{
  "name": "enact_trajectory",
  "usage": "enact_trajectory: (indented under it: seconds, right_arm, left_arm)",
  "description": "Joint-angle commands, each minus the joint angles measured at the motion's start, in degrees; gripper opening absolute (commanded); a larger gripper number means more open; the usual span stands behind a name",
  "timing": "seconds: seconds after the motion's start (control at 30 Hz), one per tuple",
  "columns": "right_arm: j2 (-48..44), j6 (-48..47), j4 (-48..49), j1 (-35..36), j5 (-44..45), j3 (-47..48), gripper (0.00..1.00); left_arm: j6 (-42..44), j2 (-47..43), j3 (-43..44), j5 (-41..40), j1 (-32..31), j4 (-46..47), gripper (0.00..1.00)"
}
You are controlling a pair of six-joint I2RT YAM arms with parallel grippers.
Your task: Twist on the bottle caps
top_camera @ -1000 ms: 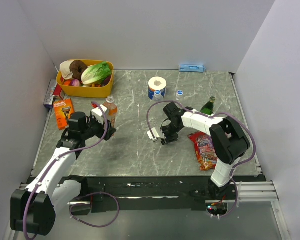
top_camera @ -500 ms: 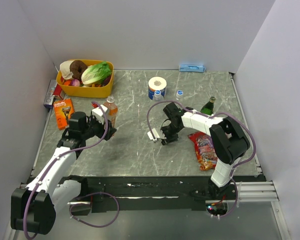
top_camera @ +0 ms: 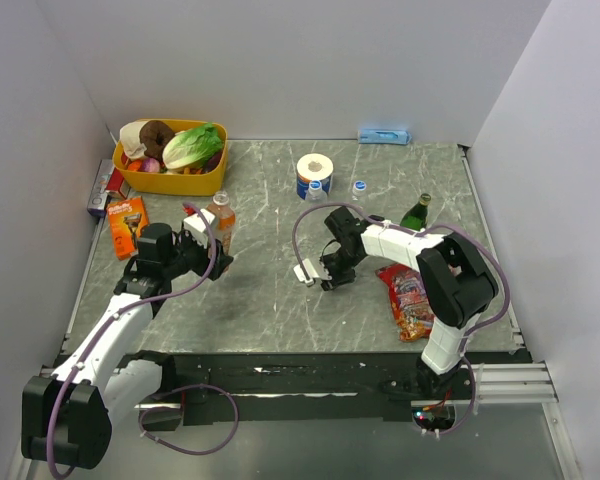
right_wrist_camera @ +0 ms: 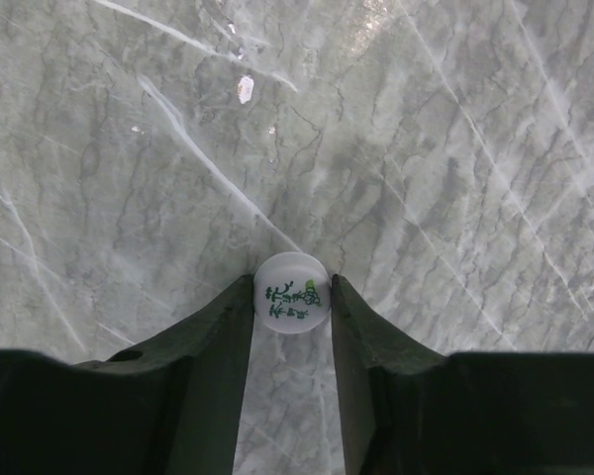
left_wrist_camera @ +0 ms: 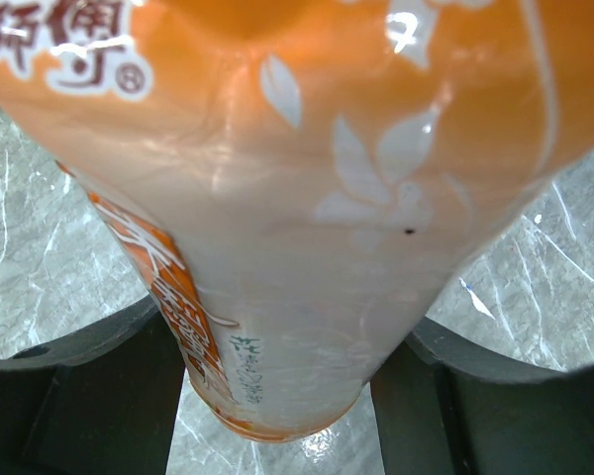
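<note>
My left gripper (top_camera: 217, 255) is shut on the lower body of the tall orange-drink bottle (top_camera: 222, 218), which stands upright at the left. Its orange label fills the left wrist view (left_wrist_camera: 277, 198), with a dark finger (left_wrist_camera: 79, 396) on each side. My right gripper (top_camera: 326, 282) points down at mid-table, shut on a small white round cap with green print (right_wrist_camera: 291, 291) close to the marble surface. Two small blue caps with pale tops (top_camera: 360, 186) (top_camera: 314, 188) stand at the back, one beside the toilet roll. I cannot tell whether they sit on the small clear bottles.
A toilet roll (top_camera: 315, 168) stands at the back middle. A yellow basket (top_camera: 170, 183) of food is at back left, with an orange razor pack (top_camera: 127, 224) near it. A dark green bottle (top_camera: 415, 213) is behind my right arm and a red snack bag (top_camera: 408, 298) lies in front of the arm.
My right gripper has shifted very slightly to the left with the white cap between its fingers. The left arm and the orange bottle have not moved.
</note>
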Motion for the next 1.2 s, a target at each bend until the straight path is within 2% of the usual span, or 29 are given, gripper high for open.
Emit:
enact_trajectory:
  seconds: [0.0, 0.1, 0.23, 0.4, 0.57, 0.67, 0.87, 1.17]
  right_arm:
    - [0.0, -0.4, 0.8, 0.8, 0.3, -1.2, 0.36]
    - [-3.5, 1.6, 0.6, 0.7, -0.6, -0.3, 0.28]
    - [-11.1, 7.7, -6.6, 0.5, -6.3, 5.2, 0.27]
    - [-20.8, 19.6, -16.0, 0.2, -14.6, 17.0, 0.25]
    - [-27.3, 26.8, -19.3, 0.5, -18.5, 22.1, 0.24]
    - [-29.4, 25.5, -23.1, 1.7, -18.1, 24.3, 0.25]
    - [-31.0, 22.2, -28.9, 7.2, -16.3, 25.5, 0.27]
    - [-29.8, 22.4, -24.6, 11.8, -14.6, 24.3, 0.29]
  left_arm:
    - [-0.3, 0.1, -0.4, 1.5, 0.3, 2.7, 0.01]
    - [0.7, 0.3, -0.3, 3.1, 0.1, 2.7, 0.01]
    - [6.4, 0.5, -0.3, 6.0, -3.0, 3.6, 0.01]
    - [17.6, 3.4, -1.7, 11.0, -14.1, 6.9, 0.01]
    - [18.0, 9.1, -2.2, 13.4, -22.1, 17.3, 0.01]
    - [17.0, 12.6, -2.9, 13.1, -24.7, 23.5, 0.01]
    - [21.0, 14.2, -8.7, 9.5, -28.7, 34.5, 0.01]
    - [20.9, 13.6, -10.8, 9.6, -30.9, 33.7, 0.01]
